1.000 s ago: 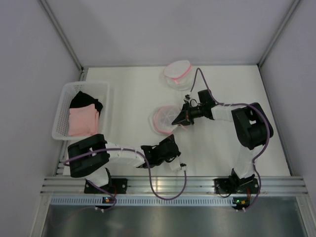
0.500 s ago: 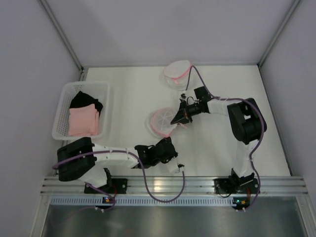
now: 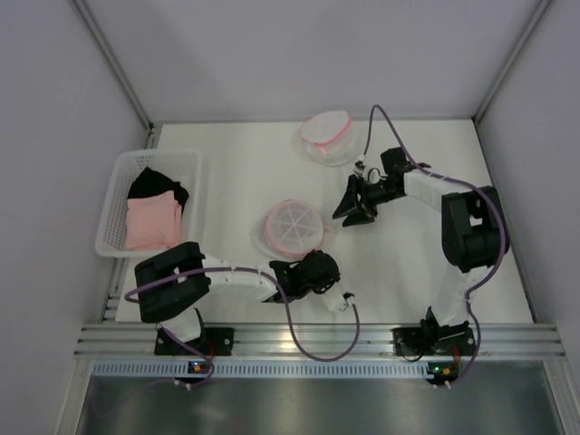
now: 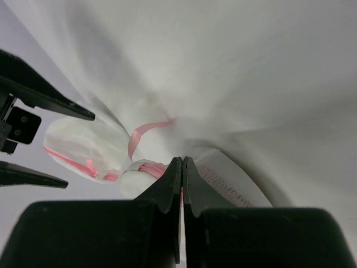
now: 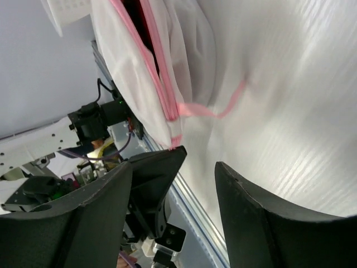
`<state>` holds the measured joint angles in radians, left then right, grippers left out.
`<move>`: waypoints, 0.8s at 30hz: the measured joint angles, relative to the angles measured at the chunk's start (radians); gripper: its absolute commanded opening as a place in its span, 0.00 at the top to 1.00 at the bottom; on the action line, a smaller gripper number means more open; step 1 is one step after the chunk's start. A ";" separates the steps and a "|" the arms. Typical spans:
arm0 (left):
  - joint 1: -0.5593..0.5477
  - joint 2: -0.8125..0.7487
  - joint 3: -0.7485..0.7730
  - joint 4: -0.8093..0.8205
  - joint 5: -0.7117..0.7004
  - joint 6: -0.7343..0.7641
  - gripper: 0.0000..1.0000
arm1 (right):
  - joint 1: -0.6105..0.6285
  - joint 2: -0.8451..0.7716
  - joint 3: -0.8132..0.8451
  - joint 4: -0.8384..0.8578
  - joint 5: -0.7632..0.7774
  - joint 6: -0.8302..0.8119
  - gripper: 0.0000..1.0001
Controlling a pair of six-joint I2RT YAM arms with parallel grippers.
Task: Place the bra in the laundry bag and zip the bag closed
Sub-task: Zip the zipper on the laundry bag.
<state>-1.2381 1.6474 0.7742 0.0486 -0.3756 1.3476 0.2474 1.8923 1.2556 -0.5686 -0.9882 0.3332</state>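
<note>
The laundry bag (image 3: 292, 227) is a round white mesh pouch with pink trim, lying mid-table. A pinkish mass shows through its mesh; I cannot tell whether that is the bra. My left gripper (image 3: 311, 268) is at the bag's near edge, shut on the pink trim (image 4: 182, 162), with the mesh (image 4: 237, 181) beside it. My right gripper (image 3: 350, 212) stands open to the right of the bag and clear of it. In the right wrist view the open gripper (image 5: 199, 157) faces the bag's pink zip (image 5: 159, 72), which gapes at the top. A loose pink ribbon (image 5: 215, 109) trails from the zip.
A second round mesh bag (image 3: 326, 134) lies at the back of the table. A white basket (image 3: 113, 204) at the left holds a folded pink garment (image 3: 152, 222) and a black one (image 3: 156, 184). Side walls enclose the table.
My right gripper has opened, let go of the bag and drawn back to the right. The bag has slid left and settled flatter. My left gripper stays shut on its near edge.
</note>
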 measured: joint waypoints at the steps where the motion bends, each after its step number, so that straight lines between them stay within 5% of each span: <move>1: 0.002 0.000 0.005 0.005 -0.003 -0.005 1.00 | -0.005 -0.023 -0.032 -0.014 0.002 -0.016 0.39; 7: 0.009 0.000 0.013 0.024 -0.003 -0.019 1.00 | 0.058 -0.063 -0.169 0.002 -0.023 0.000 0.44; 18: 0.019 -0.001 0.013 0.027 0.018 -0.026 1.00 | 0.133 0.005 -0.161 0.237 -0.053 0.171 0.62; 23: 0.021 -0.005 0.013 0.027 0.024 -0.039 1.00 | 0.137 0.044 -0.133 0.251 -0.046 0.194 0.60; 24: 0.022 -0.009 0.013 0.027 0.024 -0.041 1.00 | 0.137 0.046 -0.127 0.250 -0.044 0.194 0.70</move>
<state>-1.2163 1.6386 0.7876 0.0757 -0.3511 1.3067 0.3840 1.9385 1.1282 -0.3183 -1.0325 0.5270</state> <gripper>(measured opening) 0.015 0.399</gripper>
